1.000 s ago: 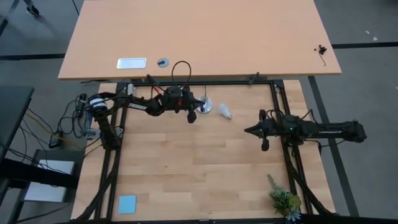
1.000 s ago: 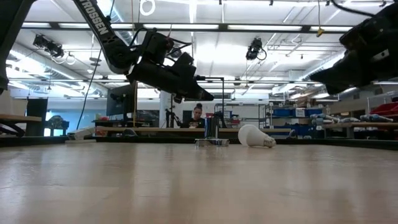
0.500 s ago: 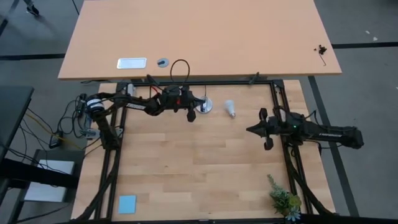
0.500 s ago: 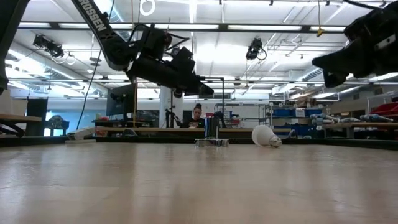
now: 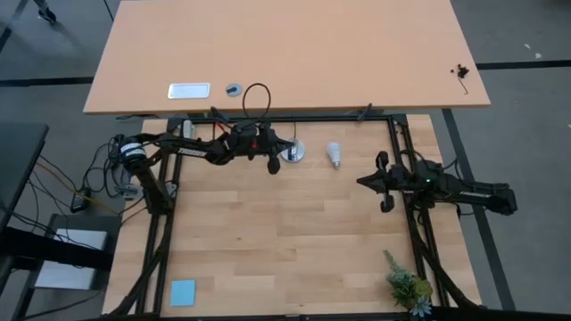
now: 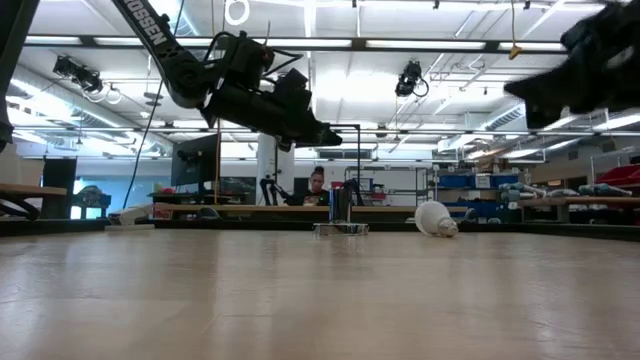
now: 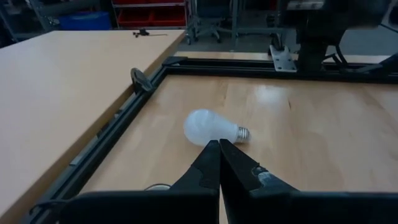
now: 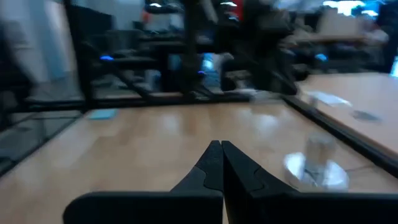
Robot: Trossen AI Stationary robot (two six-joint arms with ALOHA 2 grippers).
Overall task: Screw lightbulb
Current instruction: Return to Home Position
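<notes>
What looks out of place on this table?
The small white pear-shaped lightbulb lies on its side beside the round silver socket disc, not screwed in; the left gripper and right gripper hang shut, empty.

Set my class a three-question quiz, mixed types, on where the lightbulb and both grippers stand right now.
1. True or false: the lightbulb is screwed into the silver socket.
2. The left gripper has its jaws: A open; B shut on the lightbulb; C shut on nothing.
3. What does the right gripper hold?
Key: 1 false; it lies on its side on the table, beside the silver socket and apart from it. 2 C. 3 Nothing; its jaws are shut.
</notes>
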